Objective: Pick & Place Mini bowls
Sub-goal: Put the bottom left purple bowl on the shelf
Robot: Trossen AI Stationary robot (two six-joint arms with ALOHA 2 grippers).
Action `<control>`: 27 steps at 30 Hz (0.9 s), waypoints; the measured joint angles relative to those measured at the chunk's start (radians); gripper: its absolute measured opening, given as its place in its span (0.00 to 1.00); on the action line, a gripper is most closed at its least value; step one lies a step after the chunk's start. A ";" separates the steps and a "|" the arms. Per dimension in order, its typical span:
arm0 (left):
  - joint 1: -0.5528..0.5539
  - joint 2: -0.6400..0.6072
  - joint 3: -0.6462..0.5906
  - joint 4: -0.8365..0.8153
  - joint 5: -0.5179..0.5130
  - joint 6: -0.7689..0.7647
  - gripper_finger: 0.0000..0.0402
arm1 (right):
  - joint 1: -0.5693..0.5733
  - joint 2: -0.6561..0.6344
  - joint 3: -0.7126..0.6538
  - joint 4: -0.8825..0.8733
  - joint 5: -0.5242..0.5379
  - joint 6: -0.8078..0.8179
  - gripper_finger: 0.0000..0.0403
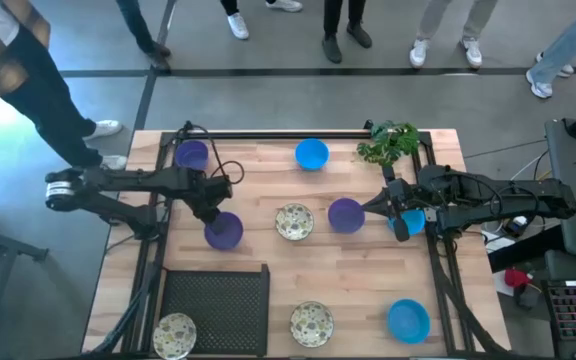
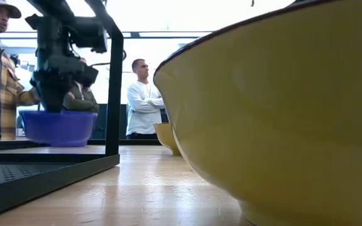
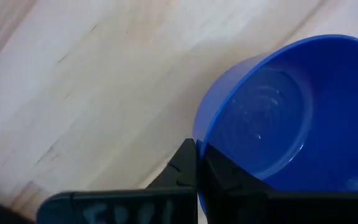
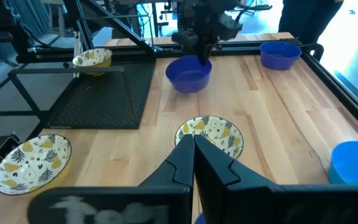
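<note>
My left gripper point(image 1: 211, 210) is shut on a purple mini bowl point(image 1: 224, 231) left of the table's centre; the low view shows this bowl point(image 2: 58, 127) under the gripper. My right gripper point(image 1: 383, 207) stands at the right side with its fingers shut point(image 4: 194, 146), high over another purple bowl point(image 1: 345, 215) and beside a bright blue bowl point(image 1: 413, 222). It points toward a cream speckled bowl point(image 4: 210, 134) that rests on its base at the table's centre. My left gripper pinches the purple bowl's rim point(image 3: 201, 134), one finger point(image 3: 182, 168) outside the wall and the other finger point(image 3: 229, 177) inside. The fingers come from above, pointing down. The bowl stays upright; whether its base is off the table I cannot tell.
More bowls stand around: purple point(image 1: 191, 153) far left, bright blue point(image 1: 311, 153) far centre, bright blue point(image 1: 408, 320) near right, cream point(image 1: 311, 322) near centre, cream point(image 1: 174, 335) near left. A black mesh rack point(image 1: 216, 300) lies near left, a plant point(image 1: 388, 143) far right. People stand beyond the far edge.
</note>
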 joint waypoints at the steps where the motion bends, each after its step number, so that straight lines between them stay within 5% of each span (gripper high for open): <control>1: -0.003 -0.005 0.015 -0.025 0.000 0.000 0.00 | 0.000 0.000 0.000 0.000 0.000 0.000 0.02; 12: -0.122 -0.057 0.147 -0.180 0.015 0.013 0.00 | 0.000 -0.001 0.000 0.000 0.000 0.000 0.02; 27: -0.428 -0.051 0.180 -0.077 0.027 -0.152 0.00 | 0.000 0.000 0.000 0.000 0.000 -0.001 0.02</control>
